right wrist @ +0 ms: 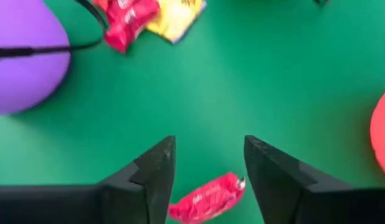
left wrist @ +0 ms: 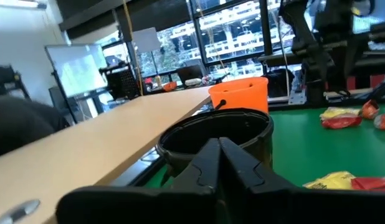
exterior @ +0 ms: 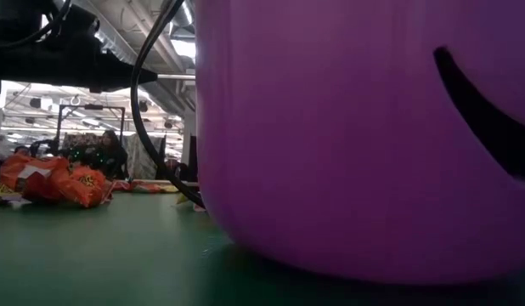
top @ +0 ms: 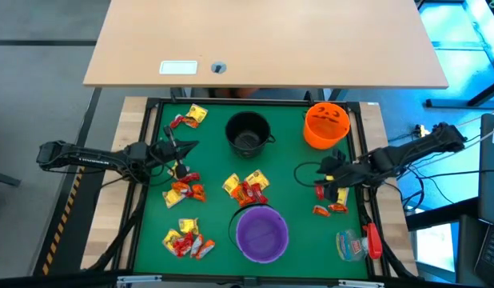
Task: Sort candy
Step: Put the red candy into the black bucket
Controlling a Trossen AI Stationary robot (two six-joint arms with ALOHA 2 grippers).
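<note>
My left hand hangs pinched shut near the tabletop's left edge among shiny crinkled candy, while my right hand, fingers parted, hovers by the right edge above a red foil-wrapped sweet.

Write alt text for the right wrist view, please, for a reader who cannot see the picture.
The right gripper is open above the green mat, and a red wrapped candy lies on the mat between its two dark fingers. Further off are the purple bowl and a red and a yellow candy.
</note>
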